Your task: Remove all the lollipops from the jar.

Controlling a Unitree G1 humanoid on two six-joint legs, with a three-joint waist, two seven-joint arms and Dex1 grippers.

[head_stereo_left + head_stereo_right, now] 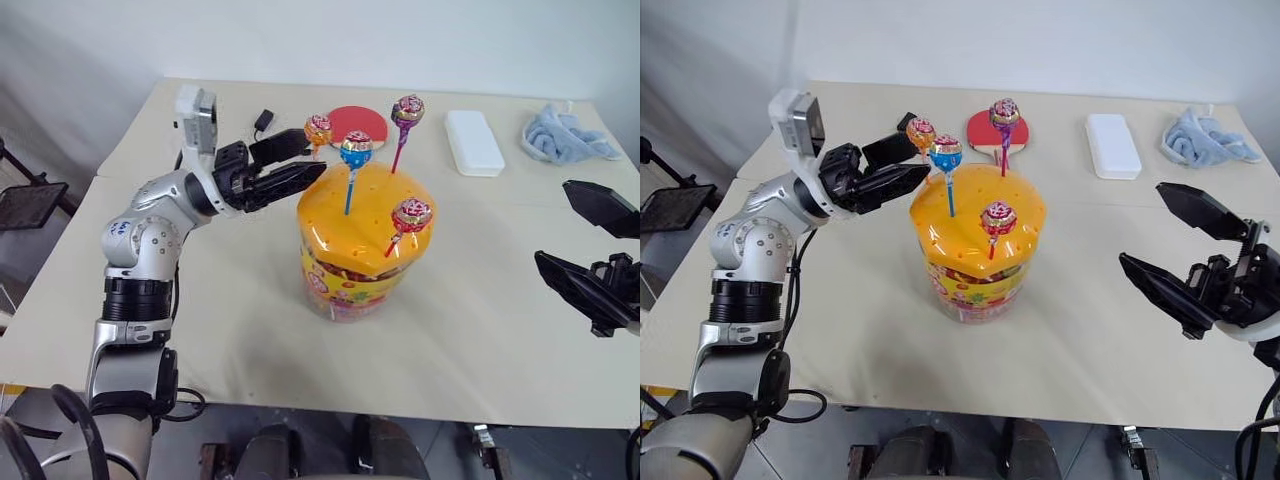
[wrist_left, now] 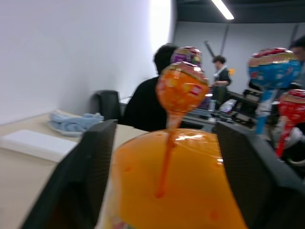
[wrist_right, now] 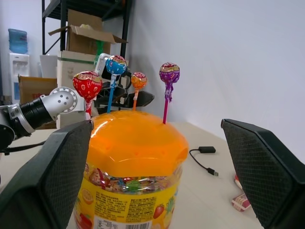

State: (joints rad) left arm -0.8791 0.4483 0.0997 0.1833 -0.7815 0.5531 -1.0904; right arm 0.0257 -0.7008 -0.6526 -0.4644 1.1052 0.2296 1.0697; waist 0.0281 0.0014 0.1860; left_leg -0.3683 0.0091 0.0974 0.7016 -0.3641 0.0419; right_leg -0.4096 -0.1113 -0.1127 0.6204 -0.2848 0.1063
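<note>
Jar (image 1: 362, 262) upright mid-table with all four lollipops still stuck in its orange lid: orange lollipop (image 1: 318, 129) at the far-left edge, blue lollipop (image 1: 355, 149) just beside, purple lollipop (image 1: 407, 110) at the back, red lollipop (image 1: 411, 215) at the front. Left gripper (image 1: 300, 160) spread, fingers either side of the orange stick without pinching yet; right gripper (image 1: 1175, 245) spread wide, well right of the jar. Risk: closing off-centre could bend the stick, knock the blue one or tip the jar; red paddle (image 1: 360, 122), white box (image 1: 473, 142), blue cloth (image 1: 567, 135) and cable (image 1: 263, 121) behind the jar, none blocking.
</note>
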